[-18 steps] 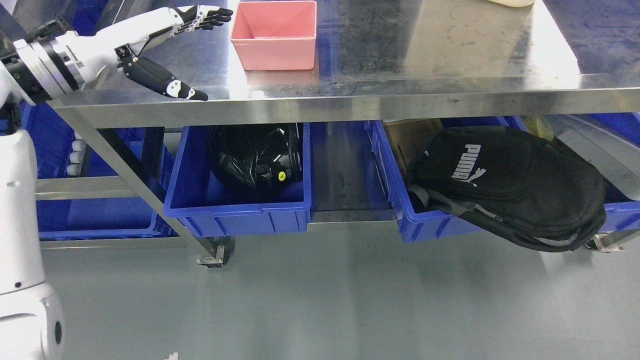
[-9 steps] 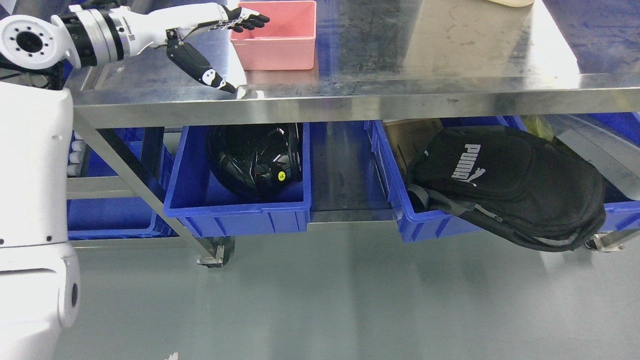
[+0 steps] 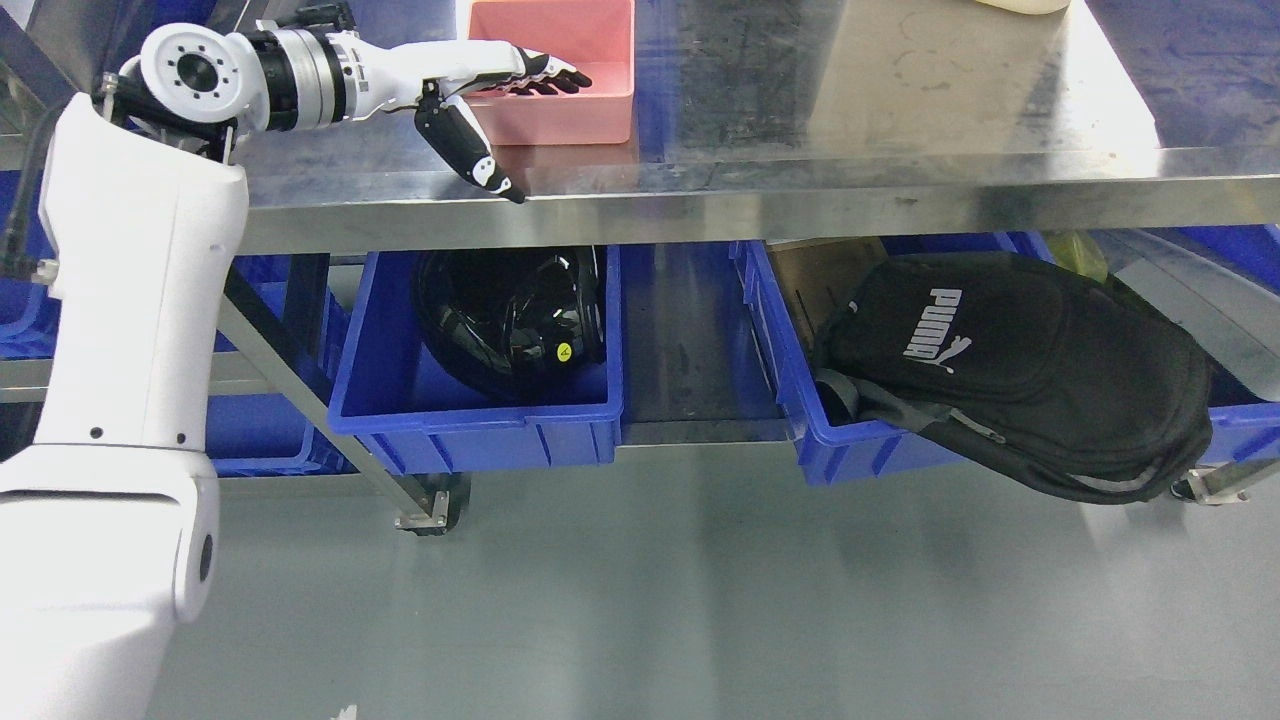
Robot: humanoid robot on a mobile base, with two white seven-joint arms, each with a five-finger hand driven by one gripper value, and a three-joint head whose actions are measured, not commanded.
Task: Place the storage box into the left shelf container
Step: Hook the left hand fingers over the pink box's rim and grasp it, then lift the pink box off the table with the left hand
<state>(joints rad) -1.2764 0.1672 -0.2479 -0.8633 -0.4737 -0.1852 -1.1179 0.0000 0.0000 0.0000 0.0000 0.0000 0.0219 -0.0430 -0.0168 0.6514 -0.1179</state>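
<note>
Open-topped pink plastic storage box (image 3: 560,85) sits upright on the steel worktop (image 3: 850,110). Left hand (image 3: 490,90) spread wide, fingers (image 3: 545,76) over its front rim, thumb hanging outside, gripping nothing.

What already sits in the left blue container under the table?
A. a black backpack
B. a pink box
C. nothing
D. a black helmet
D: a glossy black helmet lies in the left blue container, while the pink storage box is on the tabletop by the left robot hand.

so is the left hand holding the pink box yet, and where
Not yet. The left hand is open, its fingers stretched over the pink storage box's near left rim and its thumb below, outside; nothing is clamped.
</note>
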